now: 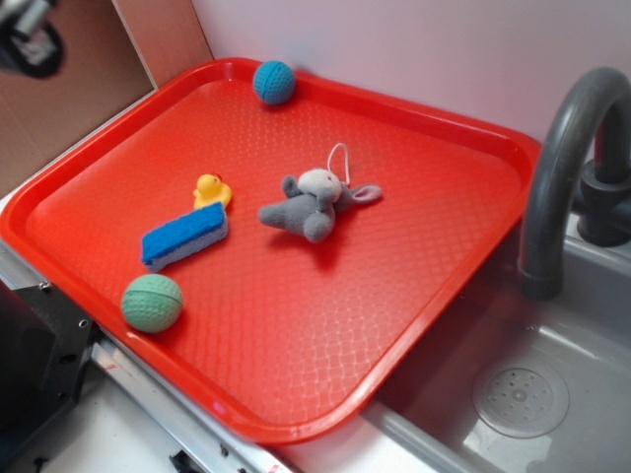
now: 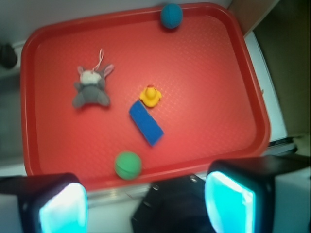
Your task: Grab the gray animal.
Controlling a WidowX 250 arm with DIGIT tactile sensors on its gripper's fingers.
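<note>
Looking at the exterior view first, you have the gray animal [image 1: 314,205] lying near the middle of the red tray [image 1: 424,296], its thin white loop trailing toward the far rim. Nothing is touching it. To its left sit the yellow duck [image 1: 210,189] and the blue sponge [image 1: 184,236], close against each other, though you cannot tell from here whether they touch; a green ball [image 1: 152,303] rests by the near left rim and a teal ball [image 1: 274,82] against the far rim. Right of the tray you can see the gray sink [image 1: 552,394] and its faucet [image 1: 562,168]. A blurred dark shape shows in the top left corner, probably part of the arm, but too unclear for you to rely on.

Turning to the wrist view, the pincer [image 2: 146,199] is spread wide, its two fingertips [image 2: 228,199] glowing cyan at the bottom edge with nothing between them. It hangs high, over the tray's near rim, well apart from the toy, which shows up and to the left in this picture with the green ball nearer the pincer.

Judging from both pictures, you are at the very beginning: no approach made, no grasp. What is left is to carry the spread pincer over the plush, lower it, and close on its body while staying clear of the duck and sponge
</note>
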